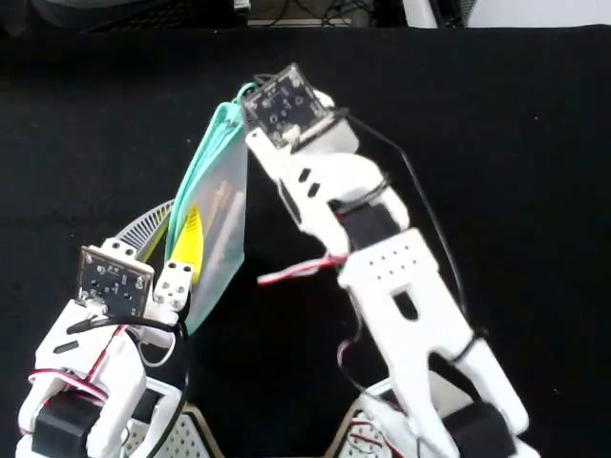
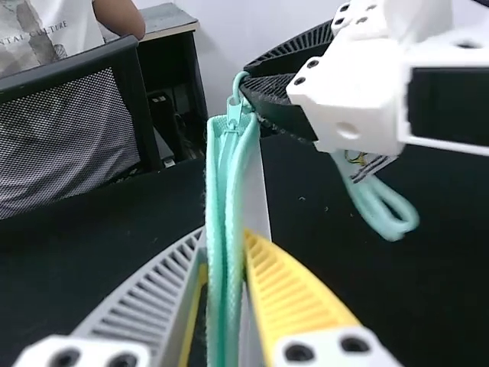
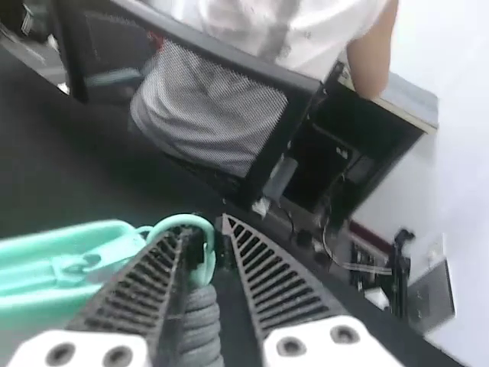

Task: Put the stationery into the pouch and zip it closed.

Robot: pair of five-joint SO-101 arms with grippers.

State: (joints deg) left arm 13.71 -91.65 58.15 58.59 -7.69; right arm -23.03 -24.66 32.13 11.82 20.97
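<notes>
The left gripper (image 2: pixel 225 233) sits at the near left, its ribbed grey and yellow fingers pinching the near end of the translucent soft-plastic pouch (image 1: pixel 224 205). The pouch is lifted off the black desk (image 1: pixel 496 114), with slim tan stationery (image 1: pixel 227 212) showing inside. Its mint-green woven zip (image 2: pixel 221 176) looks run to the far end, so zipping seems almost done. There, the right gripper (image 3: pixel 205 229) has black ribbed fingers nipping the mint cord zip pull (image 3: pixel 179 225). Next comes a last short tug away from the left gripper, keeping the pouch taut.
</notes>
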